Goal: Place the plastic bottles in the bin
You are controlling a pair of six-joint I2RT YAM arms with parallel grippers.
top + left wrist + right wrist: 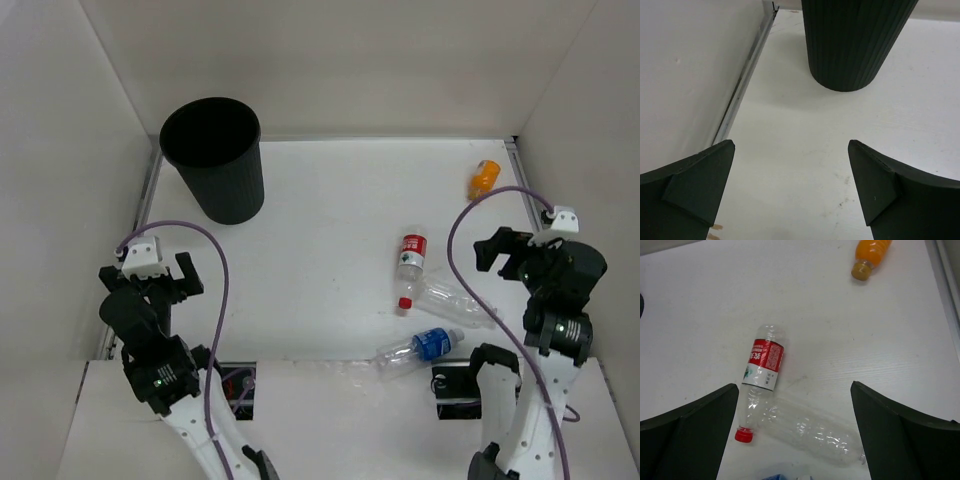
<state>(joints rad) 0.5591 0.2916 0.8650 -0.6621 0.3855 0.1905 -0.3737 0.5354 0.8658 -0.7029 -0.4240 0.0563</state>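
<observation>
The bin [212, 160] is a black ribbed wastebasket standing upright at the far left; its lower wall [850, 45] fills the top of the left wrist view. My left gripper [152, 275] [791, 145] hangs open over bare table just short of it, holding nothing. Four plastic bottles lie on their sides on the right. The orange one [484, 178] [870, 252] is farthest back. The red-labelled one [409, 268] [764, 365] touches the plain clear one [455, 303] [812, 430]. The blue-labelled one [420, 348] lies nearest the front. My right gripper [505, 255] [794, 385] stands open above the clear pair.
White walls close in the table on the left, back and right. A metal rail [745, 85] runs along the left wall's foot, and another rail [945, 270] along the right wall beside the orange bottle. Two dark cutouts [235, 385] sit at the near edge by the arm bases.
</observation>
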